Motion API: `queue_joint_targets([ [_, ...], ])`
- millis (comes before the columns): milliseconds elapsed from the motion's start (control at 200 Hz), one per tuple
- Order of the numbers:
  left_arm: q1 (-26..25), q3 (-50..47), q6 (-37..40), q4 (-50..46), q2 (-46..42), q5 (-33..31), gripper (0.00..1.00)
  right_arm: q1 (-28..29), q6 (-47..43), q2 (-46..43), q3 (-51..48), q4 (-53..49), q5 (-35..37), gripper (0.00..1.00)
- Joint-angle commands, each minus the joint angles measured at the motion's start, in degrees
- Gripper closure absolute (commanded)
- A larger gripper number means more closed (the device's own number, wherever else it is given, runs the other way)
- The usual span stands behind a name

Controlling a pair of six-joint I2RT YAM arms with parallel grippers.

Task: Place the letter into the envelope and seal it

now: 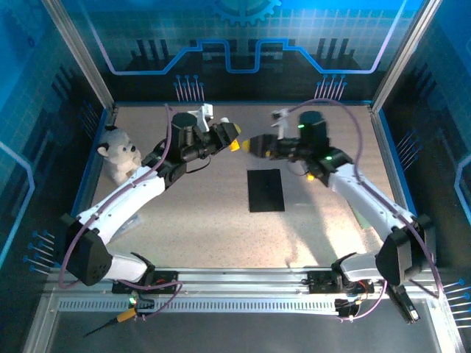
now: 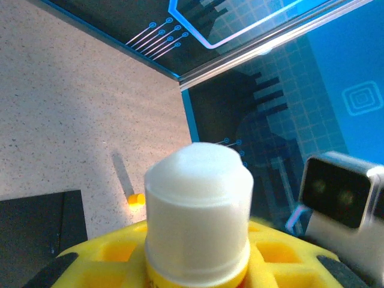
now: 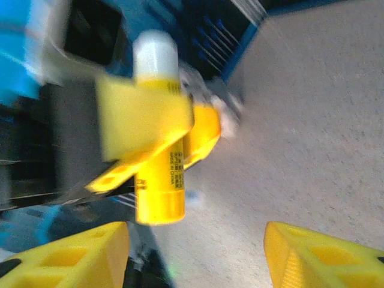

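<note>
The black envelope lies flat near the middle of the table, and one corner of it shows in the left wrist view. The letter is out of view. My left gripper hangs above the far part of the table, shut on a yellow glue stick whose white end sticks out past the left gripper. Facing it, my right gripper is open; between the yellow fingers of the right gripper there is nothing, and the glue stick's yellow base hangs just beyond them.
A white stuffed bear sits at the table's left edge. A small yellow piece lies on the table to the right of the envelope. Blue-lit walls and metal posts close in the back and sides. Speckled table lies open in front of the envelope.
</note>
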Motion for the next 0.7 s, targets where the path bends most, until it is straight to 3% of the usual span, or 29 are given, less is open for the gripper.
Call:
queue_joint_targets([
  [0,3.47,-1.78,0.89,6.44,-2.11,10.11,1.0,-7.01,16.7,-2.33,-5.01,18.99,-20.49,0.37],
  [110,4.71,-3.26,-1.9,14.25,-0.87,15.53,1.0,-7.28,24.23,-0.68,-7.06,30.49,-24.64,0.38],
  [260,4.71,-3.2,-5.7,23.23,1.56,20.24,1.0,-3.47,19.36,2.48,-6.47,27.28,-22.98,0.38],
  [695,4.57,-3.5,-5.97,24.81,2.62,21.36,1.0,3.12,28.46,13.39,-0.87,42.67,-21.2,0.44],
])
